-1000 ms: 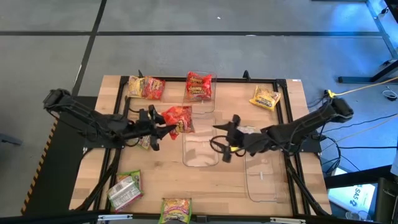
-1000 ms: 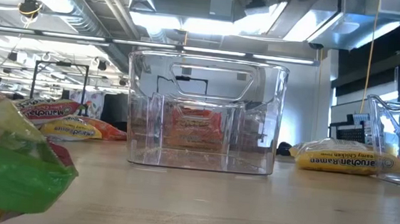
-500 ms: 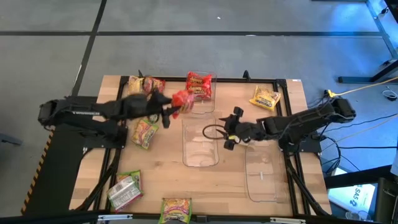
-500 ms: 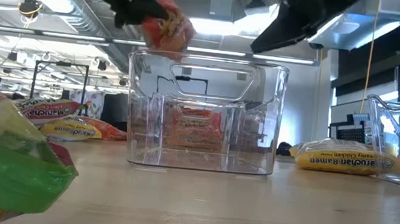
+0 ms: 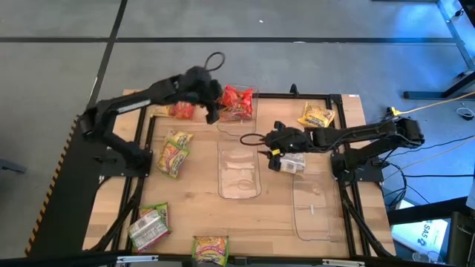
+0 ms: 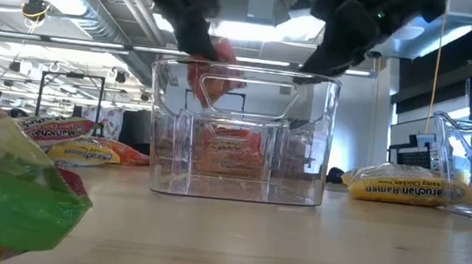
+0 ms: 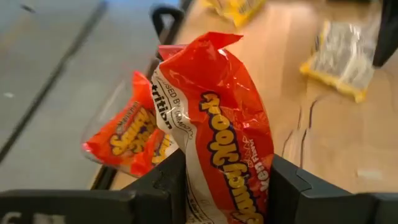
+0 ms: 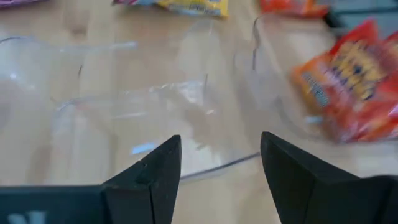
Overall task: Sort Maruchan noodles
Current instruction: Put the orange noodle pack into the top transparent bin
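My left gripper (image 5: 213,102) is shut on a red noodle packet (image 7: 217,130) and holds it up over the far clear bin (image 5: 249,126). Another red packet (image 5: 240,105) lies in that bin. In the low view the held packet (image 6: 211,71) shows above the bin's rim. My right gripper (image 5: 266,146) is open with nothing between its fingers (image 8: 155,174), beside the middle clear bin (image 5: 239,174). A pale packet with yellow edges (image 5: 292,162) lies just by it. Other packets lie flat on the table: yellow (image 5: 317,116), green and pink (image 5: 173,152). My left gripper pinches the red packet between its two fingers (image 7: 165,186), which lie across the packet at its near end (image 7: 202,186). The fingers come slanting down from the table's left. The packet sticks out past the fingertips, lifted clear above the far bin.
A third clear bin (image 5: 315,200) stands at the right. A red and yellow packet (image 5: 178,111) lies at the far left under my left arm. More packets lie at the near edge (image 5: 151,226) (image 5: 210,248). Black frame rails run along the table's sides.
My left gripper has swung from the table's left middle toward the far edge and to the right, carrying the red packet to above the far bin. My right gripper has moved toward the far edge and come lower, uncovering the pale packet.
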Robot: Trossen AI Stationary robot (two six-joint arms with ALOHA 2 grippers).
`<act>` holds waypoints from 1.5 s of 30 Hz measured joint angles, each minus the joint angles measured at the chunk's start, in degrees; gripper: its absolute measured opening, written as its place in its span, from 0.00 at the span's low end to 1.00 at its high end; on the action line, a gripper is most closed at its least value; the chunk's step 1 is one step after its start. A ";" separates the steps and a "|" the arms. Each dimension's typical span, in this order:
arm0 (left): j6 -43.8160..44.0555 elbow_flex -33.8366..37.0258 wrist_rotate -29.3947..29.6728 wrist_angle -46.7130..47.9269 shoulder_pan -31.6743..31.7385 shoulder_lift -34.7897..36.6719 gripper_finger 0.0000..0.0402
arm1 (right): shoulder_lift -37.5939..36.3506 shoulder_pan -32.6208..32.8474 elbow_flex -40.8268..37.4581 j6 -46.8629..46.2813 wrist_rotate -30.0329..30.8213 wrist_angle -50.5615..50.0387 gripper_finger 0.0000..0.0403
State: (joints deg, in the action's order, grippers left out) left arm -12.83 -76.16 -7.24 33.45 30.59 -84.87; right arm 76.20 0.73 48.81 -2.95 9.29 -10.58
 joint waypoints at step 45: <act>-31.28 -22.84 2.18 12.43 -1.12 -34.00 0.39 | 0.85 4.98 -8.29 -12.12 0.18 10.26 0.48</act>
State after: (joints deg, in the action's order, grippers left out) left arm -44.11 -99.00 -5.07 45.88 29.47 -118.87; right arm 77.06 5.72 40.51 -15.07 9.47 -0.31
